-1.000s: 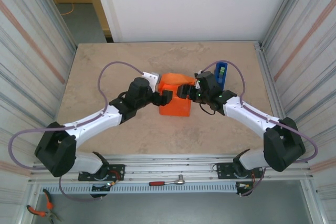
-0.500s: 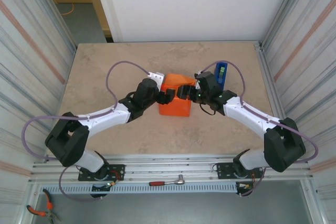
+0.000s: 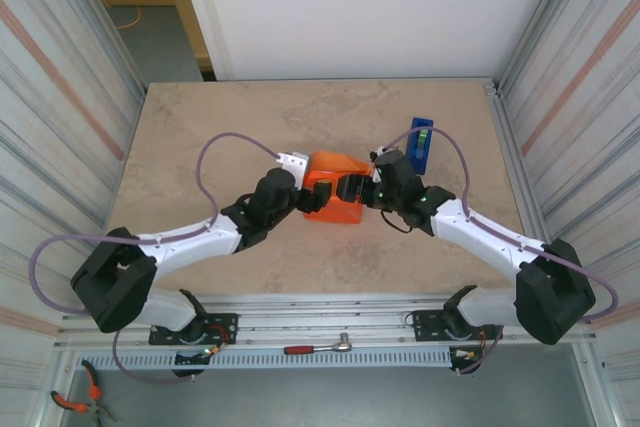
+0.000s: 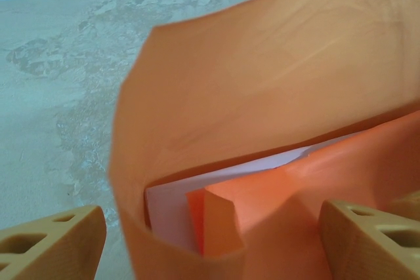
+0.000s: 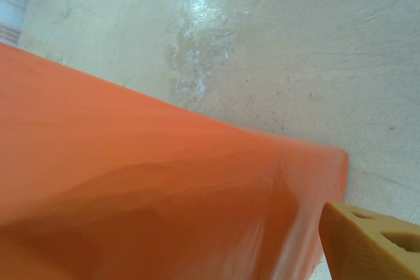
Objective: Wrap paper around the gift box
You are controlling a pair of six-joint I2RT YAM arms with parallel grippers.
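**Top view.**
- Counter [image 3: 200,127]: beige, marbled.
- Paper [image 3: 335,213]: orange sheet folded up into a blocky bundle. It sits mid-counter, between the two arms.
- Left fingers [image 3: 313,199]: at the bundle's left side, high on it.
- Right fingers [image 3: 349,190]: at the bundle's right side, facing the left pair across it.
- Tape dispenser [image 3: 421,144]: blue, standing behind the right arm, apart from the bundle.
- Wrench [image 3: 320,348]: lies on the rail in front of the arm bases.

**Left wrist view.**
- Left fingers [image 4: 52,240]: spread wide, one tip at each lower corner, with the bundle between them. The right-hand tip lies against the sheet; the other stands just beside it.
- Paper [image 4: 262,96]: a broad flap stands up behind, with a smaller creased fold in front.
- Pale strip [image 4: 230,174]: shows inside the fold. Whether it is the gift box or the sheet's underside cannot be told.
- Counter [image 4: 59,63]: seen behind and to the left.

**Right wrist view.**
- Paper [image 5: 131,181]: a smooth orange face with one rounded corner.
- Right fingers [image 5: 371,240]: one tan tip, just beside that corner. The pair is spread wide, clamping nothing.
- Counter [image 5: 262,44]: beyond the sheet.
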